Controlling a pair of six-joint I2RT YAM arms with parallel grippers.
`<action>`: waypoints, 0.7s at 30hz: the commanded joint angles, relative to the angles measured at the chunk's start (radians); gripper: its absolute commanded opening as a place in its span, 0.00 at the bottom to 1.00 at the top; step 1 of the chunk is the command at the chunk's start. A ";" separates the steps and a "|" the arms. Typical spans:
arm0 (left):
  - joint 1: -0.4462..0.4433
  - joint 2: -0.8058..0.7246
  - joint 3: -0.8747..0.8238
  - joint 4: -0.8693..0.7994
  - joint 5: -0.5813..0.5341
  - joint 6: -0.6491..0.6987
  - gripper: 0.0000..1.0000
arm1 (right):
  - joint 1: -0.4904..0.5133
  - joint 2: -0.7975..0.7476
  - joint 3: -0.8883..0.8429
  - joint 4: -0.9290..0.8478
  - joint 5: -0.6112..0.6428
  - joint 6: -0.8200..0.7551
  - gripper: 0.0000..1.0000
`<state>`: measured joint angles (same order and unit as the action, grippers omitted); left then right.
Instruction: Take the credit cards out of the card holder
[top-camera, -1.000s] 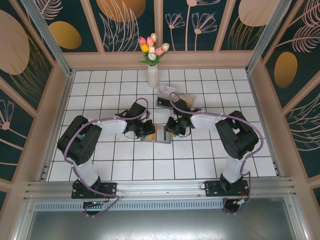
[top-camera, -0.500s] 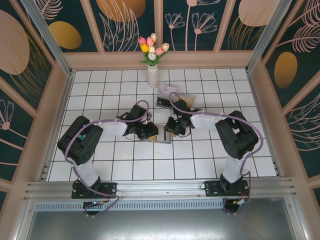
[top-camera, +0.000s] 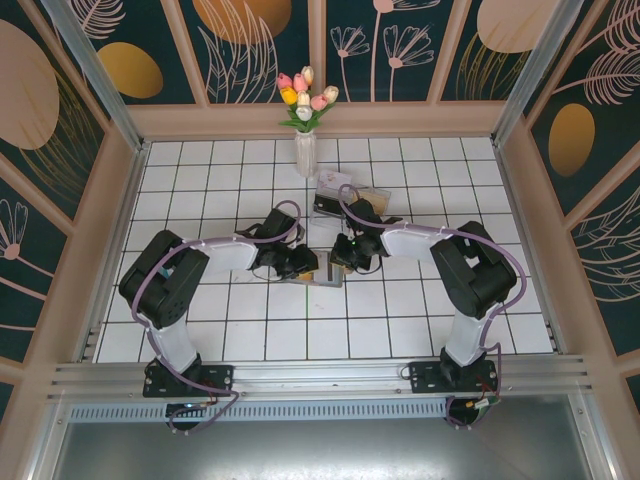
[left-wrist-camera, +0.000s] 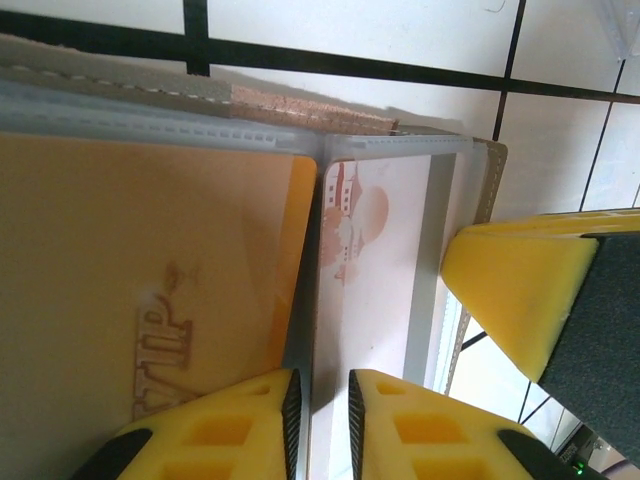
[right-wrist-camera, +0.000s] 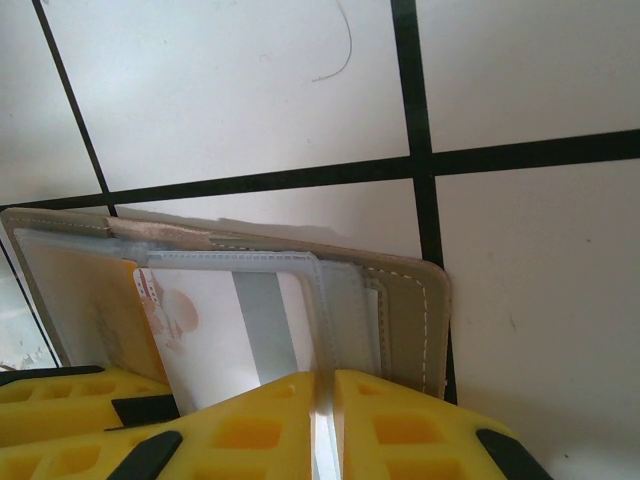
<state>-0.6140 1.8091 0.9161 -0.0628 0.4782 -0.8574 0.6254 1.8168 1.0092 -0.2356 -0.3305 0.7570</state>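
Note:
The card holder (top-camera: 322, 276), a beige-grey bifold with clear plastic sleeves, lies open on the tiles between both grippers. In the left wrist view a tan-yellow credit card (left-wrist-camera: 140, 290) marked VIP sits in the left sleeve, and a white credit card (left-wrist-camera: 375, 260) with a reddish picture in the right one. My left gripper (left-wrist-camera: 320, 385) hovers over the seam between them, jaws a narrow gap apart. My right gripper (right-wrist-camera: 322, 385) is shut on the clear sleeve edge of the card holder (right-wrist-camera: 410, 310). From above, the left gripper (top-camera: 303, 263) and right gripper (top-camera: 342, 256) flank the holder.
A white vase of tulips (top-camera: 305, 150) stands at the back centre. A clear plastic tray (top-camera: 352, 196) with small items lies just behind the right gripper. Wooden walls fence in the tiled floor at the back, left and right.
My left gripper has slid a little right over the card holder, and its jaws have parted slightly. The right gripper keeps its hold and has not moved.

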 joint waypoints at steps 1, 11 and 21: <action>-0.008 0.050 0.006 -0.031 -0.039 0.012 0.21 | 0.005 0.061 -0.019 -0.061 0.046 -0.018 0.16; 0.007 0.036 -0.024 0.013 -0.034 0.020 0.00 | 0.004 0.062 -0.034 -0.062 0.052 -0.016 0.16; 0.038 -0.034 -0.043 -0.030 -0.062 0.070 0.00 | -0.001 0.054 -0.038 -0.065 0.067 -0.013 0.16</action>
<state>-0.5934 1.7962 0.8932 -0.0471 0.4759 -0.8223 0.6243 1.8172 1.0092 -0.2321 -0.3218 0.7574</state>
